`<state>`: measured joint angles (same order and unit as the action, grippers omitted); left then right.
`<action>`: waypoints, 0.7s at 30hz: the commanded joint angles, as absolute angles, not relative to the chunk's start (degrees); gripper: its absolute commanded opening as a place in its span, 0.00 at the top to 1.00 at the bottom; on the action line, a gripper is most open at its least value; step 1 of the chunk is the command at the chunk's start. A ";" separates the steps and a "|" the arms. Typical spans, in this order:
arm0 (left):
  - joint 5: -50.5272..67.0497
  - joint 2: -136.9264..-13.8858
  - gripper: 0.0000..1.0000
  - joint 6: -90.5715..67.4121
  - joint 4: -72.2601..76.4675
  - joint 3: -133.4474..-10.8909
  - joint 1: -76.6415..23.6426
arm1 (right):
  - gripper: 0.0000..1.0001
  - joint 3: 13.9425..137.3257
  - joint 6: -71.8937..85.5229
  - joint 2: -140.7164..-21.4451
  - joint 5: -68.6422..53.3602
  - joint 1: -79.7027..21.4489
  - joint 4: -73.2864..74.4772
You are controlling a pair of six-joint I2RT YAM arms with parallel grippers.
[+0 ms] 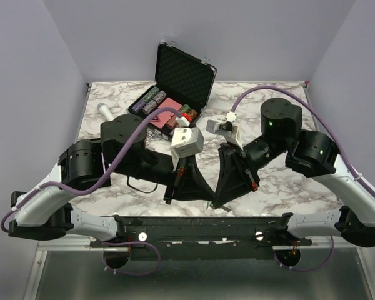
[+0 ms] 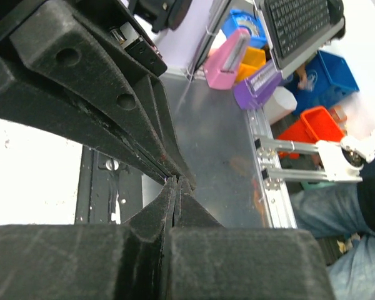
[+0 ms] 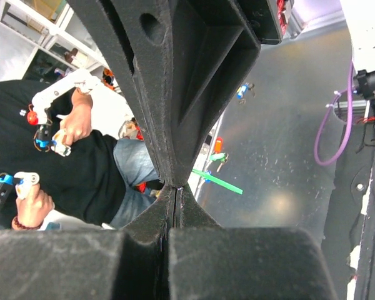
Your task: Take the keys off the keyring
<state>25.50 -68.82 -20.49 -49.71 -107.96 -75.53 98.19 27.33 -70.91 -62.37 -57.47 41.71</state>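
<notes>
My left gripper and right gripper meet tip to tip high over the table's near edge. Both are shut. In the left wrist view my gripper touches the right fingers, which come in from the upper left. In the right wrist view my gripper touches the left fingers from above. A tiny metallic glint, the keyring, shows where the tips meet; the rest of it is hidden. The keys, a bright green piece, stick out just right of the tips.
An open black chip case with poker chips stands at the back centre. A white microphone lies at the back left. A black cable loop lies under the left arm. A black rail runs along the near edge. A seated person is beyond the table's near edge.
</notes>
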 commanded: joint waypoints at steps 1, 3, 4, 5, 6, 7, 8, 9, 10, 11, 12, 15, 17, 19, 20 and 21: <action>39.20 -73.30 1.00 -19.51 -57.04 -106.88 -76.47 | 0.99 95.19 26.89 -71.98 -53.09 -56.43 33.49; 40.16 -73.56 1.00 -19.07 -57.39 -106.52 -76.29 | 0.99 94.14 27.07 -71.72 -53.09 -56.43 32.96; 40.25 -73.65 1.00 -18.64 -57.65 -106.44 -76.20 | 0.99 93.43 27.24 -71.63 -53.09 -56.43 32.52; 40.95 -73.74 1.00 -18.46 -57.92 -106.17 -76.11 | 0.99 92.99 27.33 -71.63 -53.17 -56.43 32.35; 41.65 -73.91 1.00 -17.93 -58.27 -106.17 -76.03 | 0.99 92.55 27.42 -71.63 -53.26 -56.43 32.17; 42.01 -74.18 1.00 -17.49 -58.79 -106.17 -75.85 | 0.99 92.29 27.51 -71.54 -53.26 -56.43 31.99; 42.71 -74.35 1.00 -16.88 -59.49 -106.17 -75.68 | 0.99 91.85 27.51 -71.54 -53.09 -56.43 31.91; 43.58 -74.70 1.00 -16.18 -60.11 -106.17 -75.33 | 0.99 91.24 27.68 -71.46 -53.09 -56.43 31.38; 44.03 -74.97 1.00 -15.56 -61.16 -106.43 -75.15 | 0.99 90.71 27.95 -71.37 -53.00 -56.43 30.94; 44.03 -75.32 1.00 -14.77 -62.04 -106.61 -74.71 | 0.99 90.36 28.04 -71.28 -52.91 -56.43 30.59; 44.38 -75.50 1.00 -14.24 -62.75 -106.79 -74.27 | 0.99 90.09 28.12 -71.28 -52.91 -56.43 30.50; 44.56 -75.15 1.00 -14.15 -62.32 -106.26 -72.78 | 0.99 89.56 28.04 -71.46 -52.65 -56.43 30.24; 44.30 -74.27 0.91 -15.55 -60.13 -105.12 -71.90 | 0.99 89.12 27.95 -71.19 -52.30 -56.43 30.23; 43.77 -73.04 0.80 -16.96 -57.23 -103.19 -71.11 | 0.99 88.68 27.69 -70.84 -51.60 -56.51 30.41; 43.25 -71.99 0.75 -17.75 -56.00 -102.14 -70.93 | 0.99 88.25 27.60 -70.75 -51.24 -56.51 30.41; 42.72 -71.46 0.70 -18.36 -54.77 -101.43 -70.75 | 0.99 88.07 27.51 -70.40 -51.07 -56.43 30.50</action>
